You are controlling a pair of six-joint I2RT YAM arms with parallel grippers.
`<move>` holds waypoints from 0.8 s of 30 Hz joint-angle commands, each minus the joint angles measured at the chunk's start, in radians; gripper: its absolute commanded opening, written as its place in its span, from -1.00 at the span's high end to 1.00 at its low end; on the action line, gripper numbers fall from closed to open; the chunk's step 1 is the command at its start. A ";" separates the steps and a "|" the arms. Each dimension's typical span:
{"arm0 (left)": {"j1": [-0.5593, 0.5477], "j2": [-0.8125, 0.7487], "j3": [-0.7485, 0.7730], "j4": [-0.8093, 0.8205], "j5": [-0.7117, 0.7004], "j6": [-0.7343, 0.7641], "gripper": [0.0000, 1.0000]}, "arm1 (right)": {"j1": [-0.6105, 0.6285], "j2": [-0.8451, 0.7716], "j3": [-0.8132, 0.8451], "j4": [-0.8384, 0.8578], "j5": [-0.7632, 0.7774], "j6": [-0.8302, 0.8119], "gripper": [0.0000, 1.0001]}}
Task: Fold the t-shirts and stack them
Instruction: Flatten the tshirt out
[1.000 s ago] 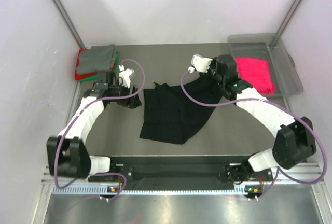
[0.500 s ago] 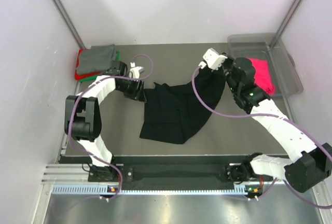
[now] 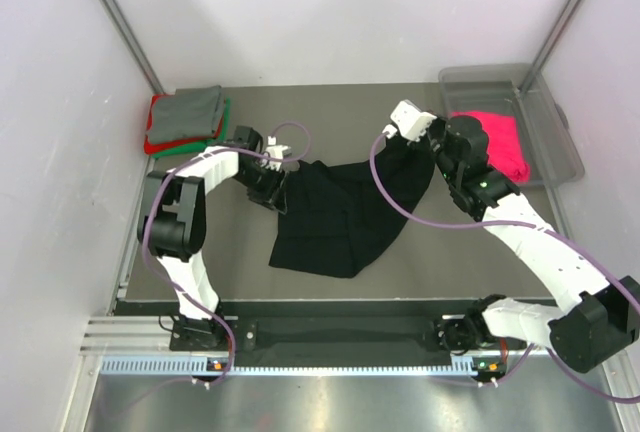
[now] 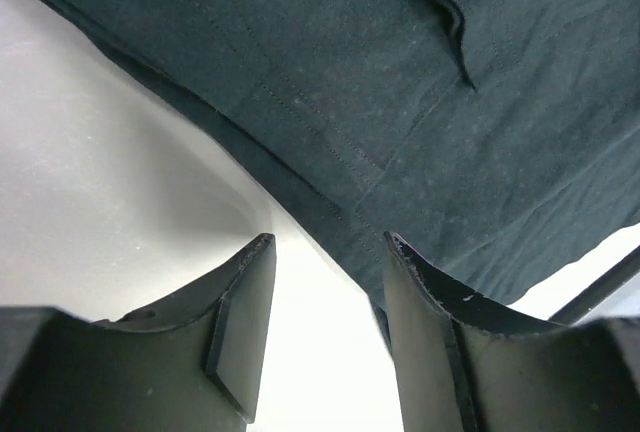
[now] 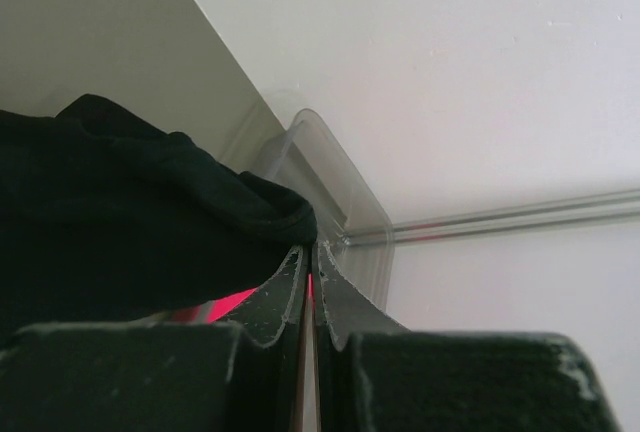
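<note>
Grey surface point(image 3: 400, 272), white walls point(image 3: 330, 12) behind and at both sides. Five t-shirts in all.

- 1x black t-shirt point(image 3: 335, 217): mid-surface, rumpled, not folded. Its far right corner is pulled up off the surface, with the right end effector point(image 5: 308, 252) clenched on that corner.
- Left end effector point(image 4: 328, 244): low at the shirt's left edge, fingers apart with bare surface between them. The hem runs just past the tips and nothing is gripped.
- 3x folded, stacked in the far left corner: grey tee point(image 3: 190, 107) on top, with the red tee point(image 3: 158, 144) and green tee point(image 3: 205, 145) showing only as edges underneath.
- 1x hot-pink tee point(image 3: 495, 142): bunched inside the one clear bin point(image 3: 480, 77) in the far right corner.

From above, the right arm's purple cable point(image 3: 400, 214) loops across the black shirt's right half.
</note>
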 commanded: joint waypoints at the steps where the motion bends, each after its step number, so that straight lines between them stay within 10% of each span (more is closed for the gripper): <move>1: -0.001 0.010 0.045 -0.023 0.005 0.015 -0.04 | 0.003 -0.031 0.006 0.032 -0.004 0.006 1.00; 24: -0.055 0.095 0.114 -0.067 0.013 0.025 0.06 | 0.003 -0.019 -0.051 0.084 0.007 -0.004 1.00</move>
